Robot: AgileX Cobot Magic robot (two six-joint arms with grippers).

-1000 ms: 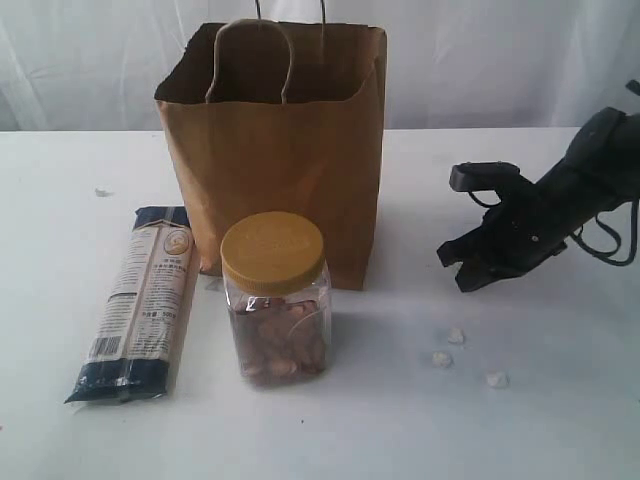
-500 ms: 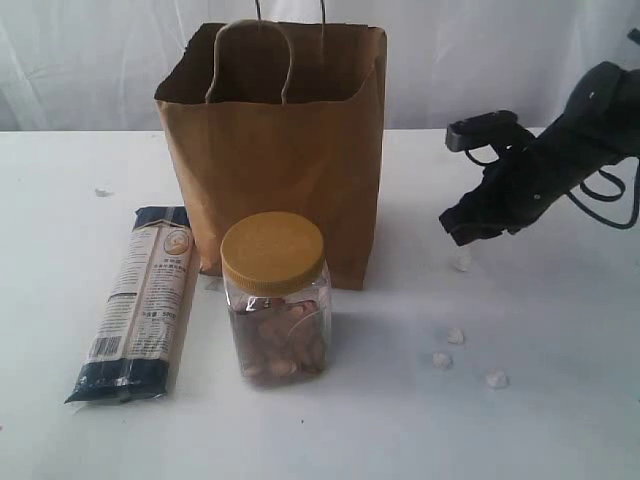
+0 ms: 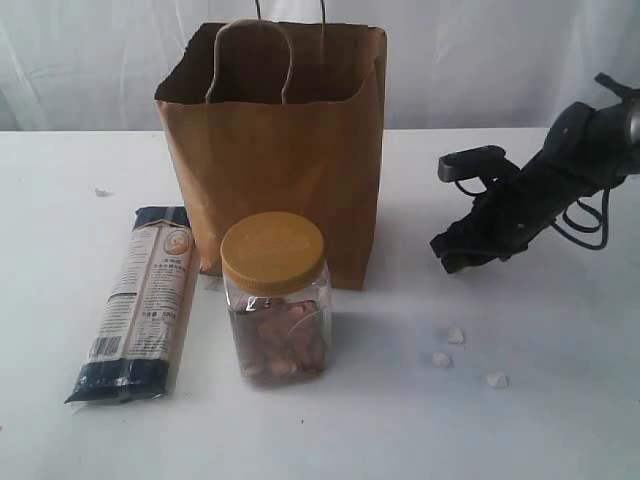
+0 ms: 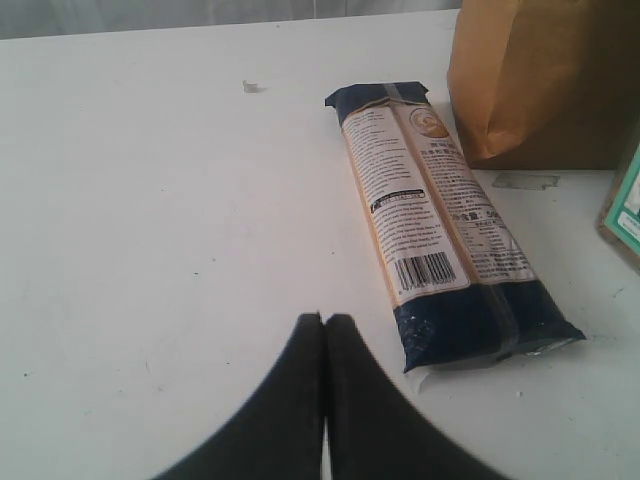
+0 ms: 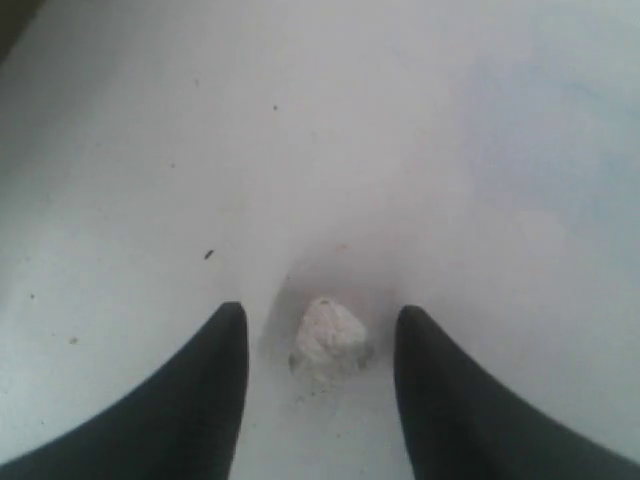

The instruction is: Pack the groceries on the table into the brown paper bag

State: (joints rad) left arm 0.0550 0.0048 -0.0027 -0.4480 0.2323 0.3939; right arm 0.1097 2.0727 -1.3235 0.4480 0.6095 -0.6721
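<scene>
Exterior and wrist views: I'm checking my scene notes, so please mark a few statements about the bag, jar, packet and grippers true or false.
1. The jar stands upright in front of the bag. True.
2. The packet is inside the bag. False: it lies flat on the table, beside the jar.
3. The left gripper is open. False: its jaws are shut on nothing.
4. A white crumb lies between the right gripper's open jaws. True.
5. The jar has no lid. False: a yellow lid is on it.

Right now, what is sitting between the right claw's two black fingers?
A small white crumb lying on the table, untouched; the right wrist view shows it.
</scene>
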